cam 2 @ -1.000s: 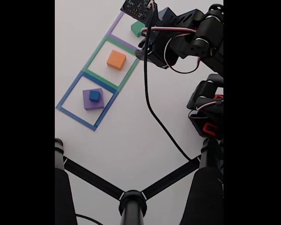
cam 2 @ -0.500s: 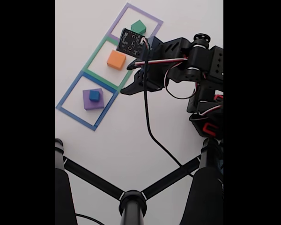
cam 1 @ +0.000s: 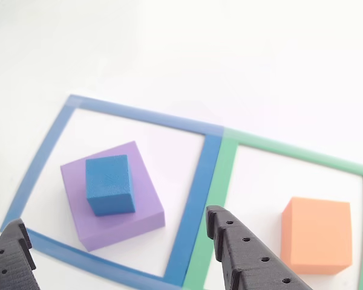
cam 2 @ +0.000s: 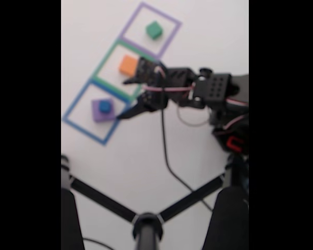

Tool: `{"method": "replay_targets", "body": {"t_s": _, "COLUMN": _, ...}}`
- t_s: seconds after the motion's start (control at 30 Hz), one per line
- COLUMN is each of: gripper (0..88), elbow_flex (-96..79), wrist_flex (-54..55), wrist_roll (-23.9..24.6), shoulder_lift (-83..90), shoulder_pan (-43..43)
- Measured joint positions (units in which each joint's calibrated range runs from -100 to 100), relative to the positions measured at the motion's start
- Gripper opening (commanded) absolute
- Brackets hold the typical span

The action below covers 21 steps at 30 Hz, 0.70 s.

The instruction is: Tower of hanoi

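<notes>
In the other view the blue cube (cam 1: 110, 183) sits on top of the flat purple block (cam 1: 118, 208), both inside the blue taped outline (cam 1: 196, 199), with the orange block (cam 1: 317, 234) alone in the green taped outline (cam 1: 230, 181) at about 3 o'clock from them. The gripper (cam 1: 118, 241) enters from the bottom edge with its two black fingers (cam 1: 248, 257) spread wide and nothing between them; the stacked pair lies at 12 o'clock from the gap. The blurred fixed view shows the gripper (cam 2: 124, 98) just beside the purple block (cam 2: 100, 112) with the blue cube (cam 2: 105, 106) on it, which lie at its 8 o'clock, the orange block (cam 2: 128, 64) at its 12 o'clock, and the green cube (cam 2: 154, 29) farther off at 1 o'clock inside the purple taped outline (cam 2: 169, 20), all on the white table (cam 2: 146, 156).
</notes>
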<state>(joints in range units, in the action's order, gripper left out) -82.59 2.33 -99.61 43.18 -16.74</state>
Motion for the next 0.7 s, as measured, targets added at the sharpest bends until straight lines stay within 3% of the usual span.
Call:
{"method": "replay_targets", "body": {"t_s": 0.3, "gripper": 33.3, "elbow_flex": -0.4, "wrist_flex": 20.1, "wrist_roll": 0.0, "shoulder_lift": -17.4, "shoulder_pan": -0.9}}
{"method": "replay_targets", "body": {"t_s": 0.7, "gripper": 32.9, "elbow_flex": 4.9, "wrist_flex": 30.9, "wrist_roll": 0.0, "shoulder_lift": -33.3, "shoulder_pan": -2.5}}
